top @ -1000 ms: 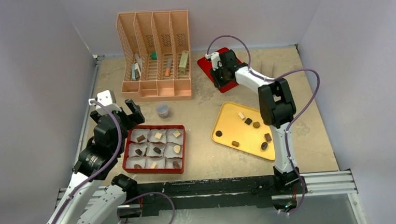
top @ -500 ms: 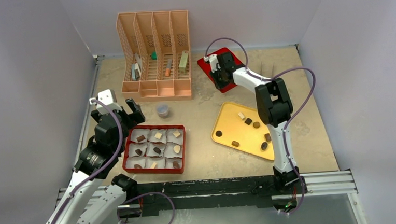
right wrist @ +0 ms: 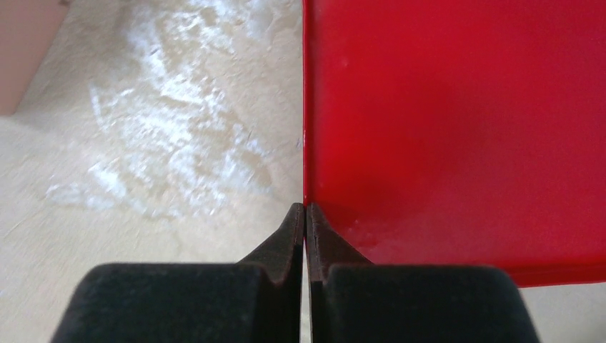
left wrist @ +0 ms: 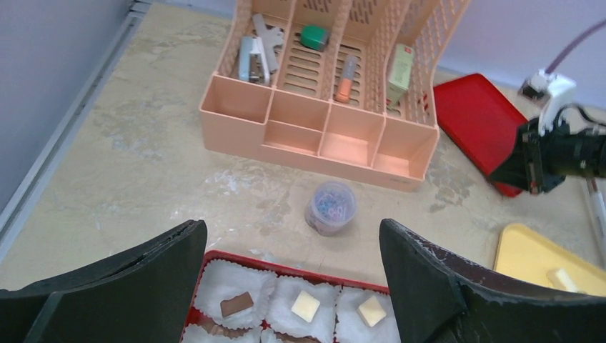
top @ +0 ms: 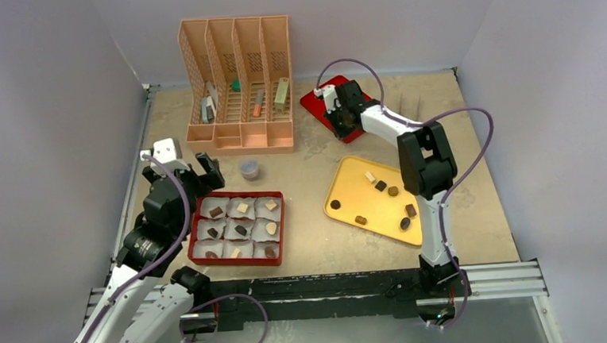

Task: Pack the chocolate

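Note:
Chocolate pieces (top: 217,212) lie in white paper cups inside the red box (top: 195,234). Several more chocolate pieces (top: 381,186) lie loose on the yellow tray (top: 341,187). My left gripper (top: 181,175) hangs open above the box's far left corner. In the left wrist view its jaws (left wrist: 289,236) stand wide apart over a brown piece (left wrist: 236,304) and two cream squares (left wrist: 305,306). Far across the table my right gripper (top: 339,121) is shut on the left rim of the flat red lid (top: 316,101). The right wrist view shows the fingertips (right wrist: 306,209) pinched right on that lid's (right wrist: 457,121) edge.
A peach desk organizer (top: 238,84) with small items stands at the back. A small clear jar of coloured clips (top: 250,170) sits between it and the red box. Grey walls close in on the left, right and back.
The right gripper has closed on the lid's rim, and the lid's left corner has shifted slightly. The left gripper has stayed in place, still open.

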Available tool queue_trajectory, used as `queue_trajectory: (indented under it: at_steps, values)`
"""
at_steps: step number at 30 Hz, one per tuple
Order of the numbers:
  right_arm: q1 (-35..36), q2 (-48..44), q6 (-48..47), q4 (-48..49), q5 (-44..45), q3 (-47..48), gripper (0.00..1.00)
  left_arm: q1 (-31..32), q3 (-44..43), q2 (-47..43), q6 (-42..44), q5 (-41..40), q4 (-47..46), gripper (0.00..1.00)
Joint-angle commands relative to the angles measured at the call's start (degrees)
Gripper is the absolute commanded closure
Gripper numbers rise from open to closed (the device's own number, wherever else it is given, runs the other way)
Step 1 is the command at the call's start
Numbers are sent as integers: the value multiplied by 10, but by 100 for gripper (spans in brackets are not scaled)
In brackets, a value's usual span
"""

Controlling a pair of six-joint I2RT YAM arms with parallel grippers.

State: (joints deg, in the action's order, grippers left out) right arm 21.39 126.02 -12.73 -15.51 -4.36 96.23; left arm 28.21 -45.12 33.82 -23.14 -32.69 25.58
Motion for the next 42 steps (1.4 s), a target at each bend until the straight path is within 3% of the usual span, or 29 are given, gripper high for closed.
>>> queue_trajectory:
  at_steps: [1, 11, 14, 19, 23, 28, 31, 42]
  values:
    - [1, -100, -9, 24, -33, -23, 100, 2, 18, -13, 66, 88, -80, 10]
    - [1, -192, 34, -9, -69, -91, 100, 2, 59, 7, 192, 314, -239, 11]
    - [1, -212, 38, -55, -92, -87, 100, 2, 78, 25, 289, 364, -298, 12]
    - [2, -256, 62, -78, -110, -102, 100, 2, 74, 107, 474, 486, -271, 22]
    - [4, -303, 76, -85, -127, -134, 100, 2, 49, 147, 561, 520, -270, 24]
    - [26, -343, 93, -102, -149, -155, 100, 2, 27, 225, 631, 477, -349, 22]
    - [47, -366, 91, -113, -148, -165, 100, 2, -32, 290, 707, 502, -301, 25]
    - [81, -426, 106, -122, -166, -190, 100, 2, -160, 439, 736, 690, -262, 23]
